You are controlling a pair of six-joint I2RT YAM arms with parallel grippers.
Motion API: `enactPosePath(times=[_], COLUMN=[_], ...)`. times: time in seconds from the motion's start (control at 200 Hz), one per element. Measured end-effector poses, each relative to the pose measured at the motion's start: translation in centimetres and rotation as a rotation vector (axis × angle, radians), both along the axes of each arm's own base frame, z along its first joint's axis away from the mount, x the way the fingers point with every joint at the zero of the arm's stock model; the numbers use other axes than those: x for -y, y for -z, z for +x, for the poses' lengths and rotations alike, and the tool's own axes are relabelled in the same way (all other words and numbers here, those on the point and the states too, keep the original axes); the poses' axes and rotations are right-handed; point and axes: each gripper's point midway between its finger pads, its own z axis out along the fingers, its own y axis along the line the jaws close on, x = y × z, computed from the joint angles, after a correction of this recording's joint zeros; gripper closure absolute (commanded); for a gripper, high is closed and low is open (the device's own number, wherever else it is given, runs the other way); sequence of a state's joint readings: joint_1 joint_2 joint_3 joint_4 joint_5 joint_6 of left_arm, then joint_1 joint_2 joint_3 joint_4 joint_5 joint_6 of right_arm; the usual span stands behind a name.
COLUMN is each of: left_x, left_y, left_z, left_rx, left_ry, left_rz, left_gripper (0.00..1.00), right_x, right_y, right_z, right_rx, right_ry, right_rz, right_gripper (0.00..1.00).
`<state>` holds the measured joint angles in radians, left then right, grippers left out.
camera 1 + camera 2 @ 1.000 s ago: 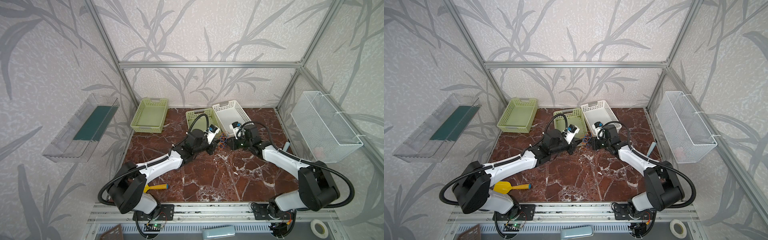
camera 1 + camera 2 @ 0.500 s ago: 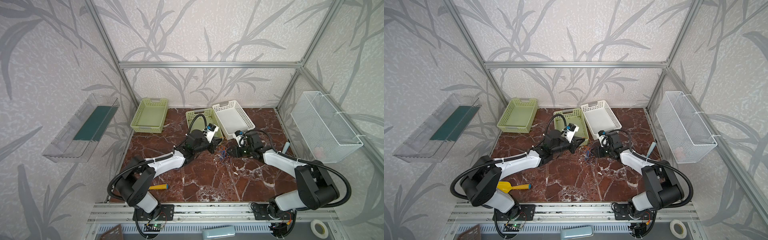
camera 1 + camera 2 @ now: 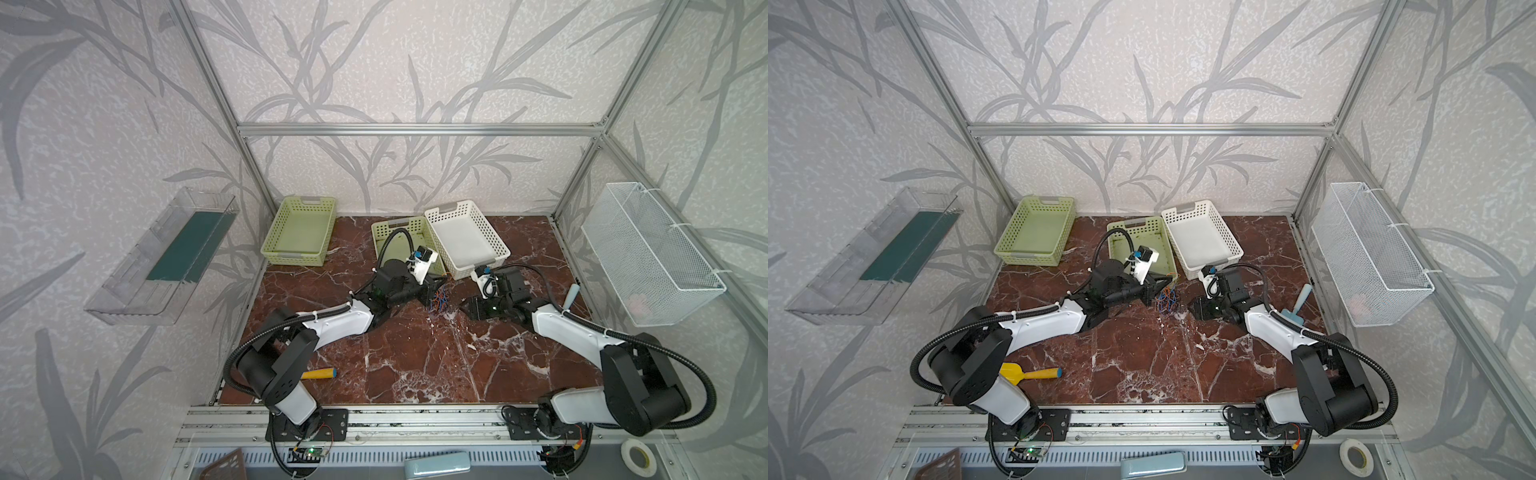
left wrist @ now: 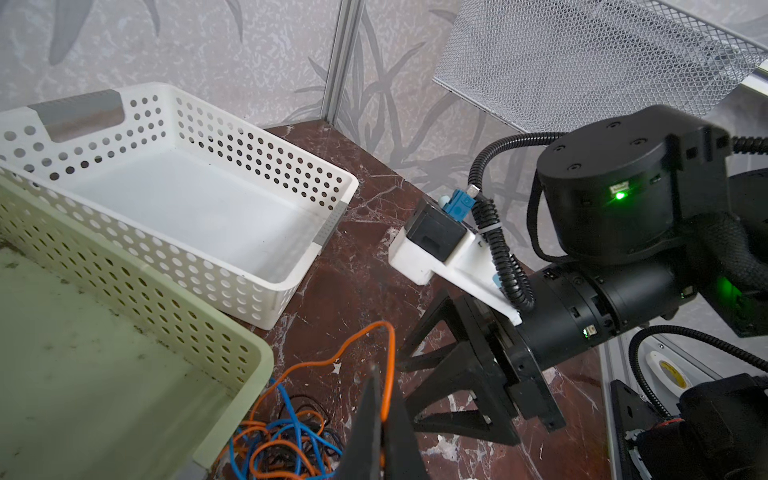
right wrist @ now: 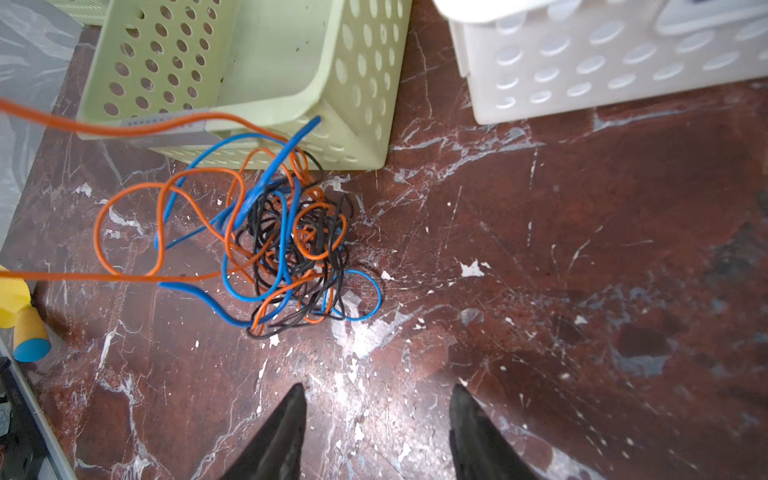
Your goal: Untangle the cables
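The cables (image 5: 286, 249) lie as one tangle of orange, blue and black strands on the marble table (image 3: 415, 353), just in front of the middle green basket (image 5: 291, 62); both top views show the tangle (image 3: 440, 300) (image 3: 1168, 301). My left gripper (image 4: 384, 399) is shut on an orange cable (image 4: 388, 353) that rises out of the tangle. This gripper (image 3: 432, 293) sits at the tangle's left side. My right gripper (image 5: 378, 388) is open and holds nothing, a short way to the right of the tangle (image 3: 467, 309).
A white basket (image 3: 432, 212) stands right of the middle green basket (image 3: 380, 226); another green basket (image 3: 299, 232) is at the back left. A yellow scoop (image 3: 320, 374) lies front left and a blue brush (image 3: 571, 295) by the right wall. A wire basket (image 3: 652, 257) hangs on the right wall.
My right gripper has opened and drawn back to the right, away from my left gripper. The tangle now lies on the table between them. My left gripper stays shut.
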<state>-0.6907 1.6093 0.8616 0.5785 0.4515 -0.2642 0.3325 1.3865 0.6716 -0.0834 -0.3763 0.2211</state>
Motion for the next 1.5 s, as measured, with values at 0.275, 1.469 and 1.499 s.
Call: enactPosePath(times=[0.275, 1.469, 1.499], left_x=[0.4, -1.0, -0.9], left_y=[-0.9, -10.3, -9.9], left_z=[0.0, 0.6, 0.7], left_rx=[-0.006, 0.092, 0.086], left_ry=[0.015, 0.019, 0.018], left_rz=[-0.025, -0.171, -0.170], left_gripper=[1.00, 1.00, 1.00], right_x=[-2.5, -1.0, -1.0], right_y=[-1.4, -1.5, -1.9], right_z=[-0.2, 1.9, 1.9], right_rx=[0.014, 0.068, 0.081], right_ry=[-0.059, 0.018, 0.013], right_rz=[0.049, 0.101, 0.099], right_gripper=[0.44, 0.51, 0.49])
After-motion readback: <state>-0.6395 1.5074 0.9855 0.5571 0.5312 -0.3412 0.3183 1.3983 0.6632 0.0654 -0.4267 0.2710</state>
